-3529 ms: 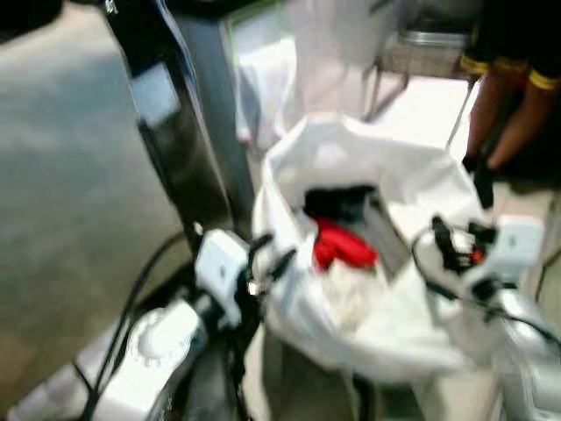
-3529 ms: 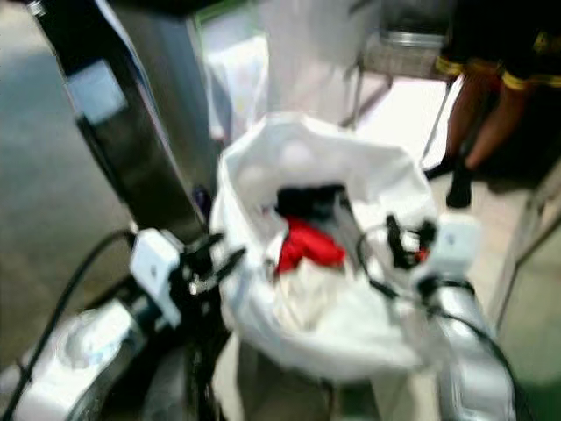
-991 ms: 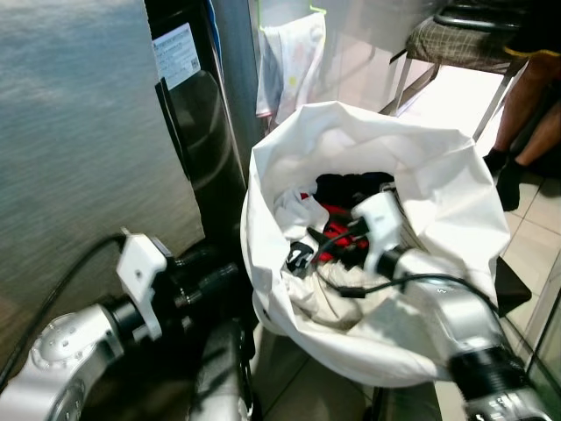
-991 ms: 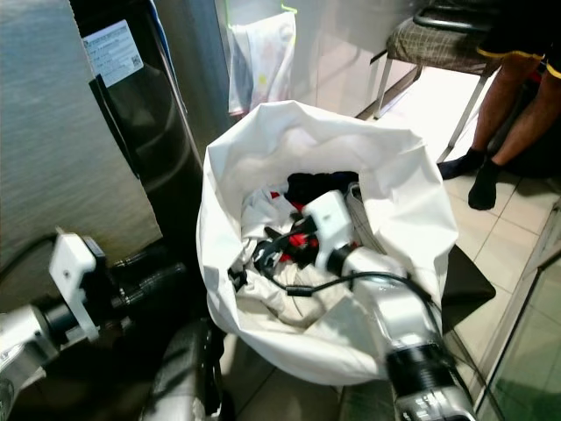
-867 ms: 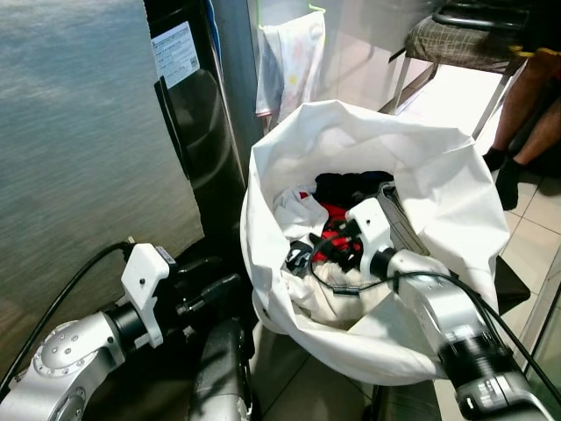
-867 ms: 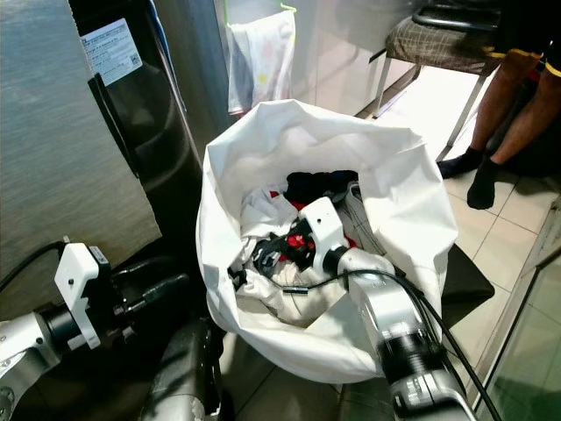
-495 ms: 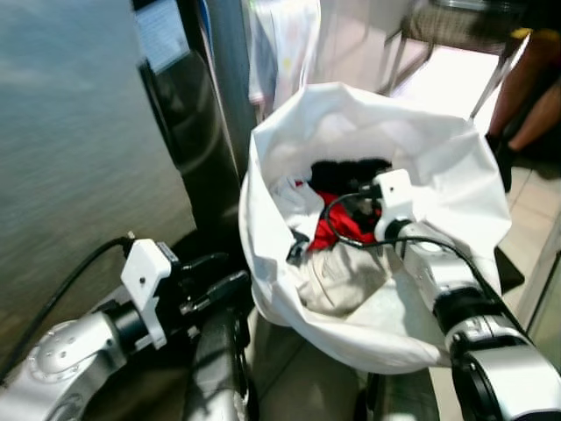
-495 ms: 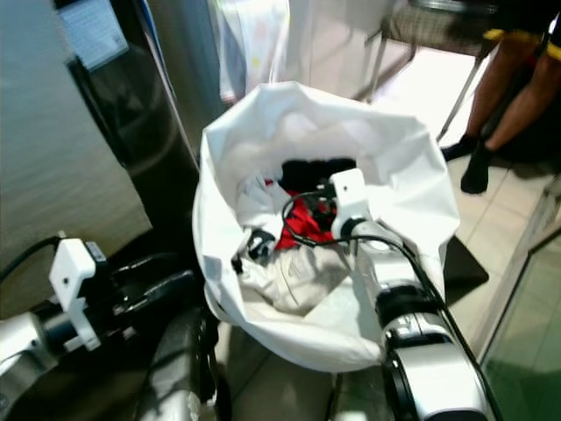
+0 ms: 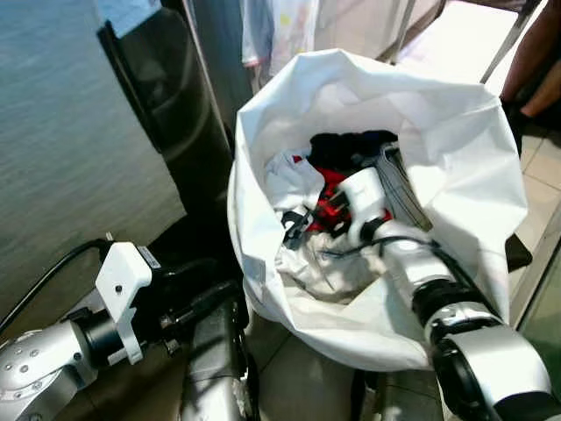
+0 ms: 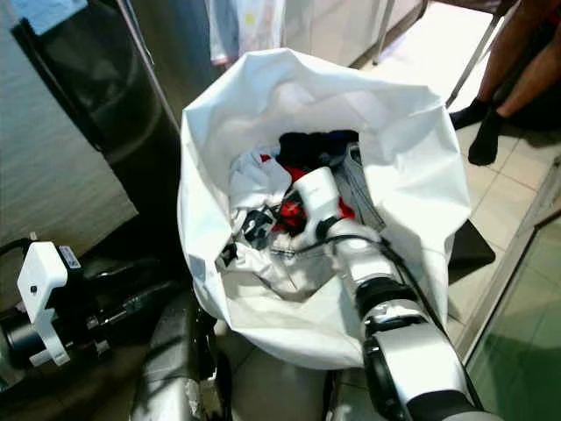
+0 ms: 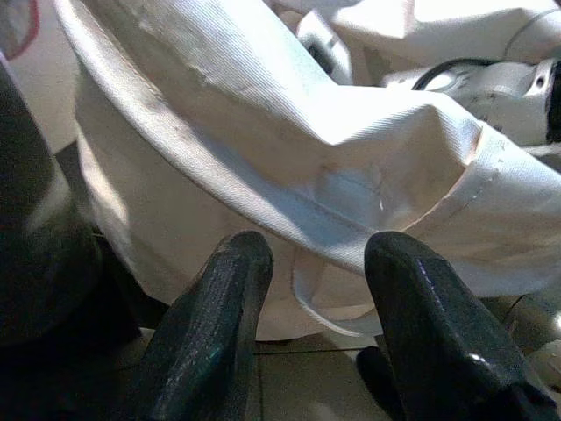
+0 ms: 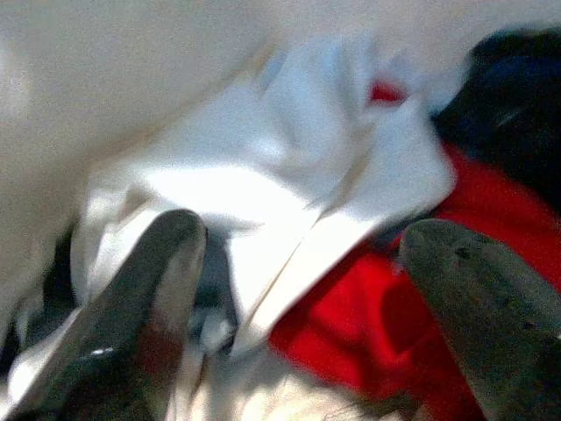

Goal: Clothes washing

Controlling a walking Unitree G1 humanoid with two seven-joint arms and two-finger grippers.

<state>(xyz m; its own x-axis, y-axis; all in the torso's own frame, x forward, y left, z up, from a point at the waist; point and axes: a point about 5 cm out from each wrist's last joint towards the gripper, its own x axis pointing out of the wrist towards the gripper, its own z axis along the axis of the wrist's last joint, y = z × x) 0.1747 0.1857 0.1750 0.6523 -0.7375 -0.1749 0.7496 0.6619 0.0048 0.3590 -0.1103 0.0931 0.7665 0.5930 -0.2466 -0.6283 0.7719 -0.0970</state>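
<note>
The white laundry bag (image 9: 456,149) stands open, holding a red garment (image 12: 351,307), white cloth (image 12: 289,193) and dark clothing (image 9: 342,147). The right gripper (image 12: 302,289) is inside the bag, fingers spread wide over the white cloth, apparently gripping nothing. The left gripper (image 11: 311,289) sits just outside the bag's wall, fingers apart and empty.

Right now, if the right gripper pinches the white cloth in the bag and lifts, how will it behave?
The white cloth lies creased and folded, so it will probably hang limp. It overlaps the red garment, so that may drag along. The open right gripper probably needs a deep pinch.
</note>
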